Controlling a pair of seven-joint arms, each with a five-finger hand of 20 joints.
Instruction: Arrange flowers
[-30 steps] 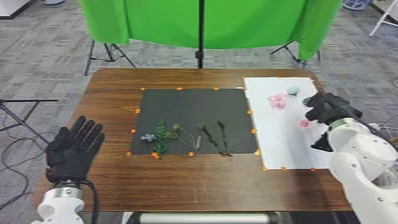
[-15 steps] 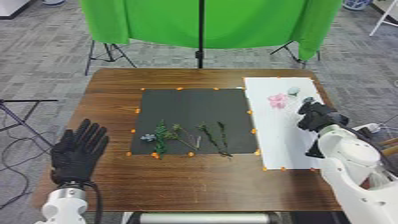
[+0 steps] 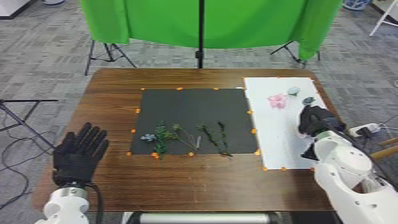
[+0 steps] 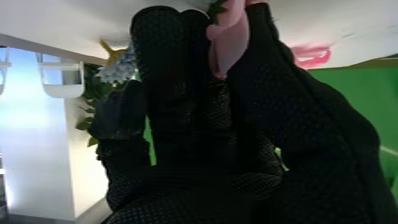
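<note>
In the head view my right hand [image 3: 317, 120] is low over the white sheet's right part. The right wrist view has my right hand [image 4: 178, 100] with its thumb and fingers closed around a pink flower [image 4: 229, 42]; its lower part is hidden. Another pink flower [image 3: 277, 101] lies on the sheet, near a pale blue-green one [image 3: 293, 91] and a darker one [image 3: 308, 101]. On the black mat [image 3: 191, 107] lie a green leafy sprig [image 3: 161, 140], a small blue flower [image 3: 147, 137] and thin stems [image 3: 210, 137]. My left hand [image 3: 78, 157] is open at the left, fingers straight.
The white sheet [image 3: 275, 145] and the mat lie side by side on the brown table [image 3: 195, 180], with small orange markers along their edges. A green cloth [image 3: 160, 25] on stands is behind the table. A pale blue flower [image 4: 115, 70] shows beyond my right hand's fingers.
My right hand has moved toward me and slightly left over the sheet, uncovering the darker flower and covering the pink one nearer me. My left hand has shifted slightly.
</note>
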